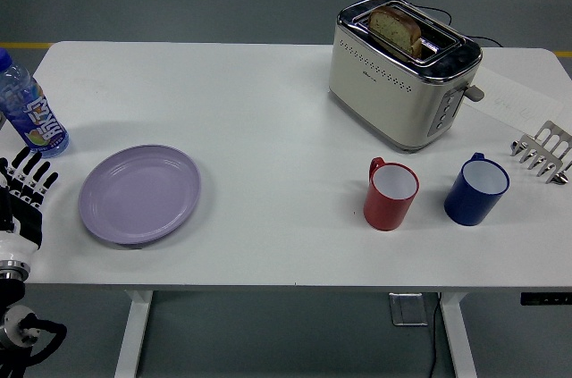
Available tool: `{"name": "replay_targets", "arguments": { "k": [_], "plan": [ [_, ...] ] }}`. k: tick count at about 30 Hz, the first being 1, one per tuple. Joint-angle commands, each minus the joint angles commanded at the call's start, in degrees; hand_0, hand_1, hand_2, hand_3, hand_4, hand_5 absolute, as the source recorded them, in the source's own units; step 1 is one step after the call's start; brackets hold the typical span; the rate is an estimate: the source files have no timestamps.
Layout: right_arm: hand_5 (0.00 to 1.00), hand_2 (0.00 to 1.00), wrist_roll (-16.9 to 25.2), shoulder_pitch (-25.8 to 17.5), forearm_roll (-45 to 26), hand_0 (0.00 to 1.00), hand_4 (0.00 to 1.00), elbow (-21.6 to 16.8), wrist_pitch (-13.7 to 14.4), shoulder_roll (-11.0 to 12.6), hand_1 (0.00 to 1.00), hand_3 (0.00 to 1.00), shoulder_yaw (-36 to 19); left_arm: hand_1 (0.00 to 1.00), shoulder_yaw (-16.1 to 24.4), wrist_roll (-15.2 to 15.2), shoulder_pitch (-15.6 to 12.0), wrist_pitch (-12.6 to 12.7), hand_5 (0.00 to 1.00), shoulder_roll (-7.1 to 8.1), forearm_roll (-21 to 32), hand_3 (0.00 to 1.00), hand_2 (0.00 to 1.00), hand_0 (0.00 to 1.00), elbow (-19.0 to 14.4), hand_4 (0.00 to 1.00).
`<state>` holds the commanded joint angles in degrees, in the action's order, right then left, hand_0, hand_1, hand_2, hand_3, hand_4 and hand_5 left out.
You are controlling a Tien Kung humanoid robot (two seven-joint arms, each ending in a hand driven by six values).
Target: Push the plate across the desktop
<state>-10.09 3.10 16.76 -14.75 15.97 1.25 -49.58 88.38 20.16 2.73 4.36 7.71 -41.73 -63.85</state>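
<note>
At lower left we see our left hand point(25, 190), fingers extended and empty, resting on the worktop point(268, 128) edge beside the lilac plate point(139, 194).

Left hand point(25, 192) at left edge — fingers point(36, 172) extended, relaxed, empty.

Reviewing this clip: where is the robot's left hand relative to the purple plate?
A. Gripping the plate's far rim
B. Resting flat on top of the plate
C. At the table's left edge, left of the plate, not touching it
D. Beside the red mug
C: the left hand sits at the table's left edge with fingers extended, a gap of bare table separating it from the purple plate.
</note>
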Motion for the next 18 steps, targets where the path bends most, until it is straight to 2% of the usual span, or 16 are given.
{"name": "replay_targets", "arguments": {
  "k": [18],
  "plan": [
    [0.536,0.608,0.22,0.36,-0.41,0.59,0.354,0.07,-0.2,0.01,0.523,0.592,0.38,0.868,-2.64,0.57,1.43,0.28,0.998,-0.76,0.26,0.845,0.874,0.819,1.52,0.539]
  ]
}}
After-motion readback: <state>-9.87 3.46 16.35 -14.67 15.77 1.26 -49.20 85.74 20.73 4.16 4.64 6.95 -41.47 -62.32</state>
